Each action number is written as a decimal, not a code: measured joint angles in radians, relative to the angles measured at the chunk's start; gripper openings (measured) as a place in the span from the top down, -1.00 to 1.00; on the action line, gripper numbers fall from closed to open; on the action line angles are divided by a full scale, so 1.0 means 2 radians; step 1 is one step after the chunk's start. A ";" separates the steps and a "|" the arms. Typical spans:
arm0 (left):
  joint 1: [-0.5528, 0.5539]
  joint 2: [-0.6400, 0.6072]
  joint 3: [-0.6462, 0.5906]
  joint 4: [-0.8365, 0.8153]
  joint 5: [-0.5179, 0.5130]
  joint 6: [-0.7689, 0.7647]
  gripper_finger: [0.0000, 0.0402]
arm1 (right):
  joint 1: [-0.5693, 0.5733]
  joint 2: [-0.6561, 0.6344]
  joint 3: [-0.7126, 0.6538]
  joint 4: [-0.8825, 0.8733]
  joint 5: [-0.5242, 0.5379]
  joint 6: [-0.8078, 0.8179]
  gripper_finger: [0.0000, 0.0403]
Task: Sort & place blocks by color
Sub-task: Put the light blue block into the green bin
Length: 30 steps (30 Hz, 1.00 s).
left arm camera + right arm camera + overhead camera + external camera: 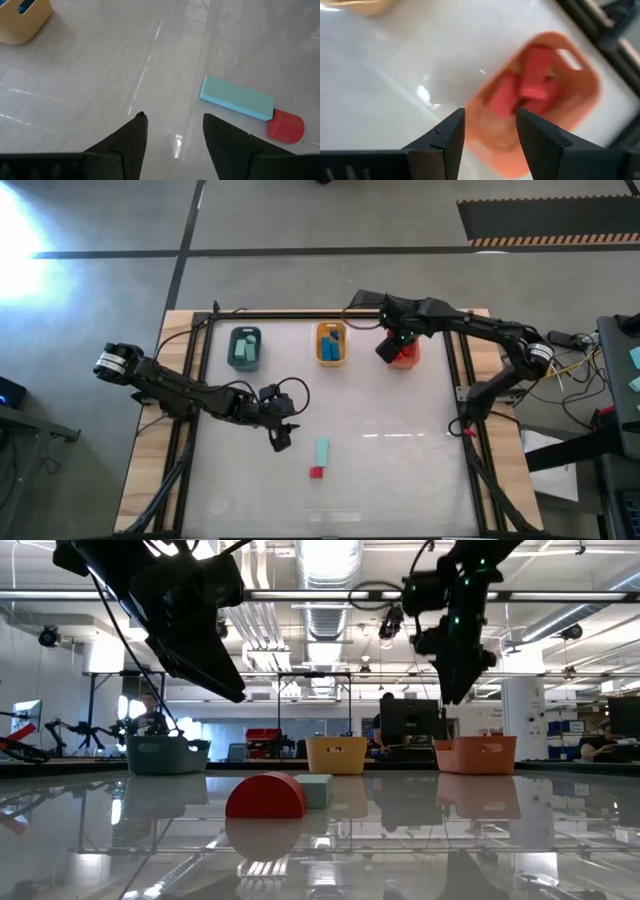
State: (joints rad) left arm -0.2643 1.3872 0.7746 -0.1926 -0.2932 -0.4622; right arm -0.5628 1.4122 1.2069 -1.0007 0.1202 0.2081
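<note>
A pale mint-teal bar [237,98] lies flat on the white table, and a red block with a rounded top [285,125] sits at its near end [316,472]. My left gripper [172,117] hangs open just left of them [280,438], with nothing between its fingers. At the far edge stand three trays. The dark teal tray [244,348] holds mint blocks, and the yellow-orange tray [332,343] holds blue blocks. My right gripper [490,112] hovers open and empty over the orange-red tray [580,95], which holds red blocks [535,85].
The trays stand in a row along the table's far side [337,754]. A black frame rail [462,380] borders the white table surface on the right, and another runs along the left. Bare white table lies between the trays and the two loose blocks.
</note>
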 joint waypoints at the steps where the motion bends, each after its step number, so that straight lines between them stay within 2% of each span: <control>1: 0.000 0.000 0.000 0.000 0.000 0.000 0.12 | 0.012 -0.005 0.000 0.000 -0.007 0.005 0.18; 6: 0.000 0.000 0.000 0.000 0.000 -0.001 0.12 | 0.087 -0.027 -0.003 0.003 -0.035 0.022 0.19; 14: -0.007 0.000 0.000 0.000 0.000 -0.002 0.12 | 0.236 -0.046 -0.021 0.026 -0.036 0.053 0.20; 22: -0.022 0.000 0.000 0.003 0.000 -0.002 0.12 | 0.369 -0.043 -0.060 0.137 -0.034 0.073 0.20; 30: -0.029 0.000 0.000 0.018 0.000 -0.002 0.12 | 0.429 -0.036 -0.100 0.251 -0.034 0.091 0.20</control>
State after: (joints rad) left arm -0.3229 1.3872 0.7746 -0.1568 -0.2928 -0.4671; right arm 0.2951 1.3411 1.0061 -0.4983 0.0528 0.3901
